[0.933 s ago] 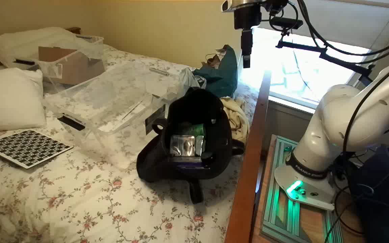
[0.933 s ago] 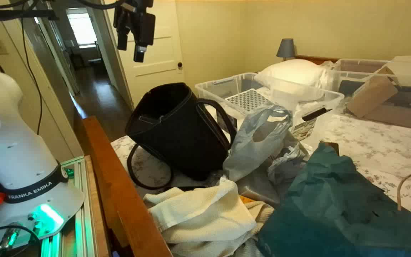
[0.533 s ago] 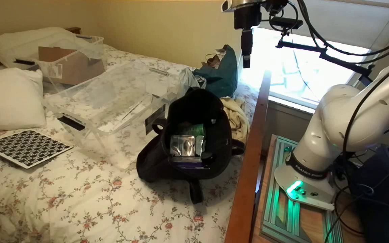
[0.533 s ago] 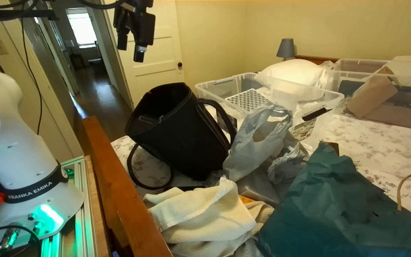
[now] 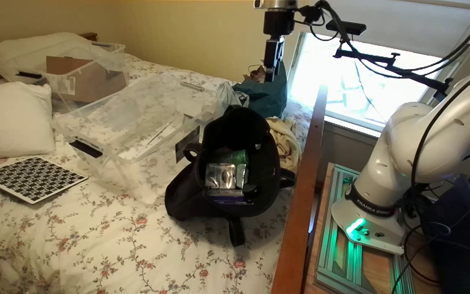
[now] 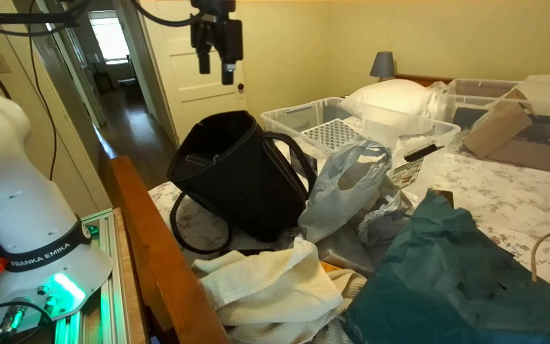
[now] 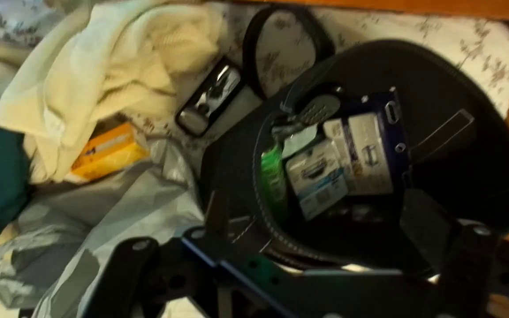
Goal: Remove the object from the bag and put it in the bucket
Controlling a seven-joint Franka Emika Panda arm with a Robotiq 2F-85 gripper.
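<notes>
The black fabric bag [image 5: 186, 198] leans on the bed with its mouth open; it also shows in an exterior view [image 6: 244, 191] and in the wrist view [image 7: 431, 66]. Inside it lie a green item [image 7: 273, 176], a white-and-blue package [image 7: 318, 179], a pale package on a dark blue backing [image 7: 367, 150] and a grey-black item [image 7: 320, 109]. My gripper [image 5: 271, 76] is open and empty, high above the bag and apart from it, as an exterior view [image 6: 216, 75] and the wrist view [image 7: 323, 216] also show. No plain bucket shows; a clear plastic bin [image 5: 137, 157] stands beside the bag.
A brown wooden rail [image 5: 300, 204] runs between the bed and robot base. A grey plastic bag [image 6: 337, 200], a cream cloth [image 6: 275, 286] and a teal bag [image 6: 447, 277] lie by the black bag. Another clear bin [image 5: 69, 79] holds cardboard. A checkered board [image 5: 31, 179] lies on the bed.
My gripper has moved sideways, away from the window and over toward the bag, at about the same height. It stays open. The bag and its contents have not moved.
</notes>
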